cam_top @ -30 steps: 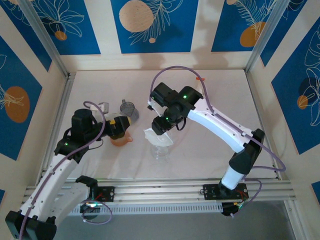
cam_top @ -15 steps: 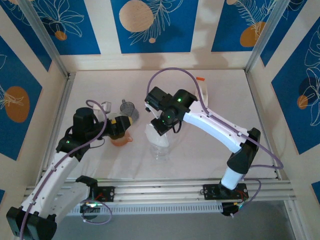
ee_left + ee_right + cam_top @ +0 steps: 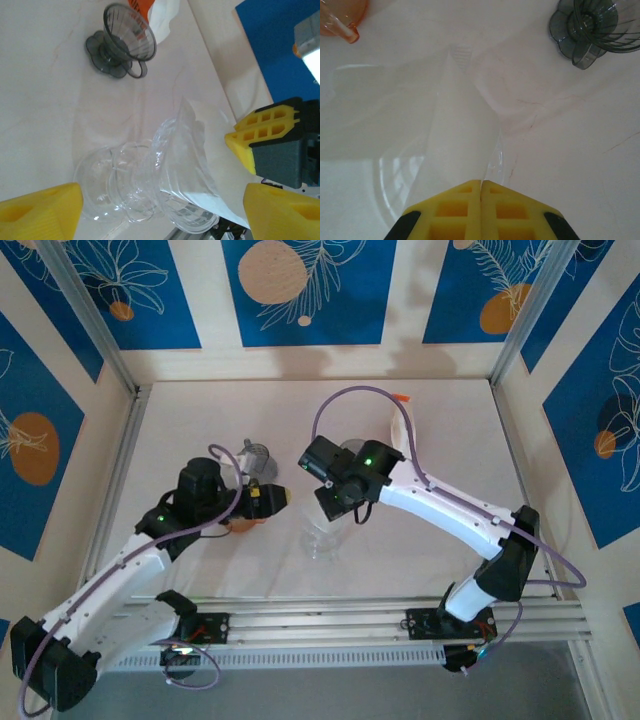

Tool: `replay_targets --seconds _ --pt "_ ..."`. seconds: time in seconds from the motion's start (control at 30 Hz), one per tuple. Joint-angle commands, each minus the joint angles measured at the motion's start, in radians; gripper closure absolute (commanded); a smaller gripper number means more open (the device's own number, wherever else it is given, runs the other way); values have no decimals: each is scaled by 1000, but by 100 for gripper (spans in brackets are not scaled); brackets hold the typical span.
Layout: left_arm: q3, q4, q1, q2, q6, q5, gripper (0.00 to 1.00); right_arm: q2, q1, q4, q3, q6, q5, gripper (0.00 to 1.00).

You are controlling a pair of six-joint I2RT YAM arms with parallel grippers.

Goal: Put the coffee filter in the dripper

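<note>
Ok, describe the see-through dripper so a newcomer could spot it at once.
On the white table, look near the middle, just under the right gripper. The clear dripper sits there against the white filter; its neighbours are an orange dripper and a grey dripper.

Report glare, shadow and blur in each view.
Top external: even light, soft arm shadows on the table, clear dripper nearly lost against it. Left wrist: glints on the clear dripper, own yellow fingers soft-focused. Right wrist: sharp; coffee filter pale white, soft shadow left of it.
</note>
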Motion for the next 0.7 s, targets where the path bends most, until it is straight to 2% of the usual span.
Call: replay_targets --seconds 0.0,0.1,0.23,0.33,0.47,0.6,0.67 --pt "34 29 -56 24 26 -50 17 -15 15 24 -20 30 33 99" --pt "51 12 -90 43 39 -76 17 -24 23 33 -29 24 40 92" --pt "71 -22 -97 50 55 -73 28 -78 30 56 -41 17 64 73" --pt "99 -54 -103 50 70 -62 28 -126 25 82 -54 13 60 63" --pt "131 -104 -112 57 98 -56 33 -154 13 119 -78 10 -6 61" --pt "131 -112 -116 83 96 -38 44 -142 8 144 -100 13 -30 73" --pt "131 -106 -118 91 91 -33 44 -138 8 149 -106 12 -34 74"
